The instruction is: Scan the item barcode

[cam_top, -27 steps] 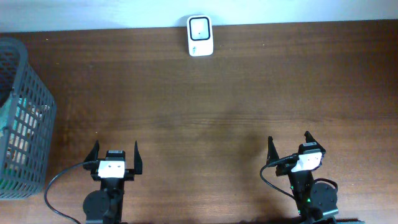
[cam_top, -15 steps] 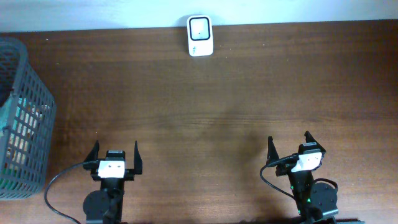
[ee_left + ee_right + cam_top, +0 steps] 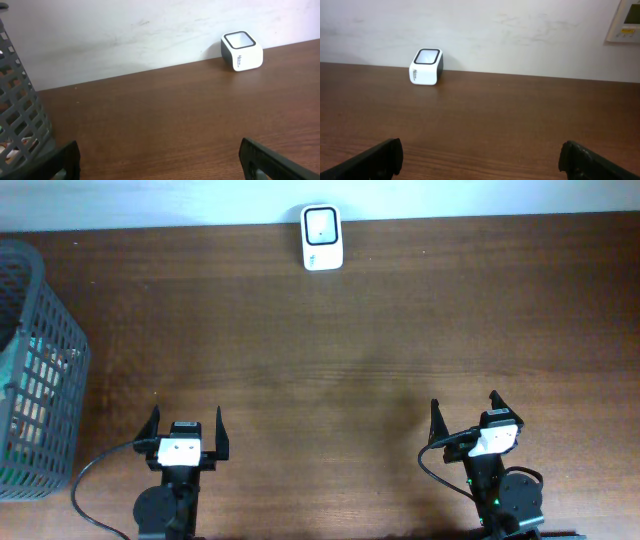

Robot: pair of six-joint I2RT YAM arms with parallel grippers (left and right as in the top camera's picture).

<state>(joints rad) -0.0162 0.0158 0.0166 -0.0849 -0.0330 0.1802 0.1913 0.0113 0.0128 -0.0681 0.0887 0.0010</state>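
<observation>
Black left claw (image 3: 186, 422) and right claw (image 3: 464, 408): both spread wide, empty, at near bench (image 3: 330, 350) edge. Grey mesh basket (image 3: 45, 350), far left: item likely inside, indistinct. White barcode scanner (image 3: 321, 237), far edge. Advice: left claw lifts item, barcode facing scanner window

Wood, plastic and paint, as we see them

The dark brown wooden table (image 3: 400, 330) shows fine grain and a low satin sheen. The small white box scanner with a black-framed window (image 3: 321, 237) looks like smooth, faintly glossy plastic. The grey lattice basket (image 3: 60, 380) seems to be matt moulded plastic, though we cannot tell what its pale contents are made of. The white painted wall (image 3: 520, 30) is matt and scuffed.
</observation>
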